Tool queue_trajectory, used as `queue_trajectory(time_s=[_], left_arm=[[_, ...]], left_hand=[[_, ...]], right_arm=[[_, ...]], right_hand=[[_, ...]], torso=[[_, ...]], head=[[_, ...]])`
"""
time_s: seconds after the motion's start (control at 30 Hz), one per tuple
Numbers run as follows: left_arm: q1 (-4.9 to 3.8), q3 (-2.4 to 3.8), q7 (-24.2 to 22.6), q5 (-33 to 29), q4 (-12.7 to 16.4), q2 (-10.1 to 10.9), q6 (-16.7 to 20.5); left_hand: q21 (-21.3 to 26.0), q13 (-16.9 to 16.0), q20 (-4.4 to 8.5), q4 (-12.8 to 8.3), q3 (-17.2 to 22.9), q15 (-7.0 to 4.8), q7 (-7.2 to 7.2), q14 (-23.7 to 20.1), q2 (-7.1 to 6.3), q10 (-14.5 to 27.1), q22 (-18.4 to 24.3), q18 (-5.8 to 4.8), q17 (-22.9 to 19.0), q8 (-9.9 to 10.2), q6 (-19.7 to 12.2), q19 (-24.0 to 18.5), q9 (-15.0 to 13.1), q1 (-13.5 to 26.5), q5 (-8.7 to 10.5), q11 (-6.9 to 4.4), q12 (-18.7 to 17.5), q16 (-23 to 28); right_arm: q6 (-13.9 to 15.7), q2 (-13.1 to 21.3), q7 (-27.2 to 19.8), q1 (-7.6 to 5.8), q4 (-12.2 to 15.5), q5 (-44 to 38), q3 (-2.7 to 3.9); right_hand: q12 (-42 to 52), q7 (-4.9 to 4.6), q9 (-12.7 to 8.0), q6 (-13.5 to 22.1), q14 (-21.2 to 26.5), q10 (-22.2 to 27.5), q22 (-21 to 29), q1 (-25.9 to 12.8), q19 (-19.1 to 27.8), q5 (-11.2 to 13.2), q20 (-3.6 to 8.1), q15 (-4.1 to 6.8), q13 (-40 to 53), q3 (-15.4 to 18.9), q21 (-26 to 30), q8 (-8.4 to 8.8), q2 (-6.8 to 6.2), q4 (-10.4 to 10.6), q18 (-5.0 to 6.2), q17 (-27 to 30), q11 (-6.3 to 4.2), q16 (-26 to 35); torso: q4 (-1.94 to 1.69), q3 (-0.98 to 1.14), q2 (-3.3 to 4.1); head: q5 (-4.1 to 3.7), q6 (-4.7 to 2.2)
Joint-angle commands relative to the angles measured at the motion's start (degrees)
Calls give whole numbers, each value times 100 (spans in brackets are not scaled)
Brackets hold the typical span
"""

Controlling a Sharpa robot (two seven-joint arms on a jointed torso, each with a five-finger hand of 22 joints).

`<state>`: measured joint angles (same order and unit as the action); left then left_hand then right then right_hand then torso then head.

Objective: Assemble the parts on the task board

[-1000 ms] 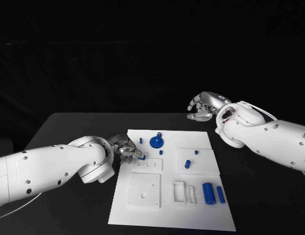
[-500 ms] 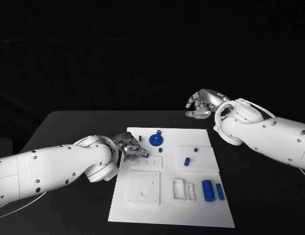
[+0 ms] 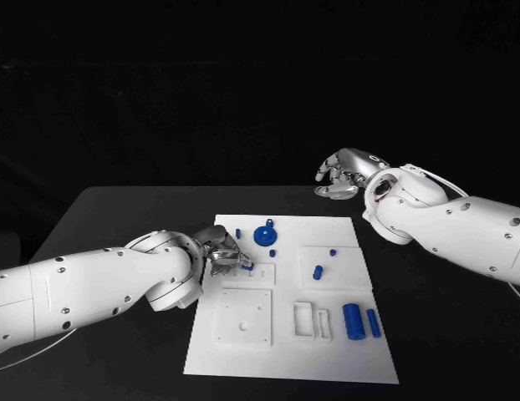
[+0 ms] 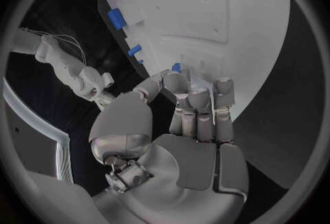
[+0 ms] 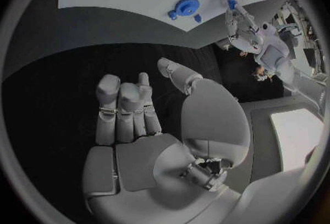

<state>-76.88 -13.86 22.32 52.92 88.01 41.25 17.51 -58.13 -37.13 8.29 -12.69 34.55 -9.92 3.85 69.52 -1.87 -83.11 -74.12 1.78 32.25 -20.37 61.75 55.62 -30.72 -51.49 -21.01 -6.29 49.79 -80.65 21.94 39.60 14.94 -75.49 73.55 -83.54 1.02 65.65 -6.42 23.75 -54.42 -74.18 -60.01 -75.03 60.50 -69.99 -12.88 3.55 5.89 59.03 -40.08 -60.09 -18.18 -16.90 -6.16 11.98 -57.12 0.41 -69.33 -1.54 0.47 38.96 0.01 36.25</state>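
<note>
Near edge of the task board (image 3: 287, 363) bare; just beyond, toward the near right corner, a large blue cylinder (image 3: 352, 321) beside a slimmer blue peg (image 3: 372, 322), both lying flat next to two white slotted blocks (image 3: 309, 322) and a square white plate (image 3: 244, 317). At the board's left edge, about mid-length, left hand (image 3: 221, 254) with fingers drawn together, pinching a small blue part (image 3: 247, 269) at the tips over a recessed white fixture (image 3: 252, 274); the same pinch visible from the left wrist, blue part (image 4: 176, 67) poking out above curled fingers (image 4: 199, 104). Whether the part is seated or merely touching the fixture: cannot tell. Toward the middle, a short blue pin (image 3: 318, 271) and a smaller blue stub (image 3: 333, 251) on a raised white pad. Nearer the far edge, a blue gear (image 3: 265, 236) with a small blue piece (image 3: 272, 252) just before it. Off the far right corner, right hand (image 3: 344, 177) raised above the black table (image 3: 115, 213), fingers curled in on nothing, well apart from every part. Likely step: seating the pinched part. Best done by keeping it upright, lining it over its hole before pressing, and releasing only once it stands; risk of tipping if pushed at a slant.
</note>
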Motion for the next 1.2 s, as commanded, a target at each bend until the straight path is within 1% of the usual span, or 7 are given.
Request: queue_trajectory(time_s=[0.03,0.23,0.33,0.5,0.83,1.2], left_arm=[[7,4,17,155,16,-22,-225],[26,5,26,162,2,-27,-401],[30,5,23,162,-22,-34,-396],[43,5,8,185,-58,-56,-334],[87,5,-5,213,-77,-95,-333],[95,7,-38,233,-55,-78,-201]], left_hand=[[-48,-9,774,10,-10,-258,-474,285,28,32,7,60,1,-36,975,53,-1812,-55,-17,-73,45,-50],[-68,-13,771,12,-9,-264,-479,283,38,45,11,68,-3,-42,981,52,-1830,-50,-53,-78,93,-79],[-83,-15,766,46,-22,-262,-482,280,71,57,17,69,-9,-49,995,44,-1846,-6,-64,-79,138,-107],[-98,-14,765,64,-30,-263,-485,276,87,66,21,73,-15,-52,1001,40,-1856,24,-58,-82,171,-127],[-120,-15,767,73,-31,-269,-494,277,94,71,24,82,-19,-62,1020,37,-1872,42,-31,-91,222,-161],[-135,-15,768,72,-19,-277,-500,275,108,80,29,90,-25,-66,1026,34,-1883,39,-43,-98,258,-183]], right_arm=[[-38,-5,-11,-7,11,-30,3],[-43,-2,-8,-7,19,-30,3],[-46,4,-5,-7,27,-30,3],[-43,5,-5,-7,33,-30,3],[-47,9,-4,-7,45,-30,3],[-49,8,-3,-7,44,-31,3]], right_hand=[[-27,-39,9,-15,24,-12,-48,69,26,-32,30,-1,-7,41,32,4,4,-6,302,-8,-5,27],[-27,-39,10,-17,25,-12,-49,66,25,-60,29,-1,-12,43,34,3,6,0,302,-8,-5,28],[-27,-39,11,-18,25,-12,-49,64,25,-66,28,-1,-13,44,34,2,6,2,302,-8,-5,28],[-27,-39,11,-19,25,-12,-49,61,25,-74,28,-1,-15,46,35,2,6,6,302,-8,-5,29],[-26,-38,13,-21,26,-11,-50,60,26,-112,27,0,-20,48,38,1,6,12,302,-9,-6,31],[-21,-36,16,-29,26,-10,-53,63,25,-197,27,2,-30,51,43,-3,7,15,302,-10,-9,32]], torso=[[-8,-2,-4],[-7,-5,-3],[-6,-6,-3],[-8,-6,-2],[-1,-5,3],[-4,-6,-2]], head=[[4,5],[6,4],[5,4],[-2,3],[-11,17],[-26,15]])
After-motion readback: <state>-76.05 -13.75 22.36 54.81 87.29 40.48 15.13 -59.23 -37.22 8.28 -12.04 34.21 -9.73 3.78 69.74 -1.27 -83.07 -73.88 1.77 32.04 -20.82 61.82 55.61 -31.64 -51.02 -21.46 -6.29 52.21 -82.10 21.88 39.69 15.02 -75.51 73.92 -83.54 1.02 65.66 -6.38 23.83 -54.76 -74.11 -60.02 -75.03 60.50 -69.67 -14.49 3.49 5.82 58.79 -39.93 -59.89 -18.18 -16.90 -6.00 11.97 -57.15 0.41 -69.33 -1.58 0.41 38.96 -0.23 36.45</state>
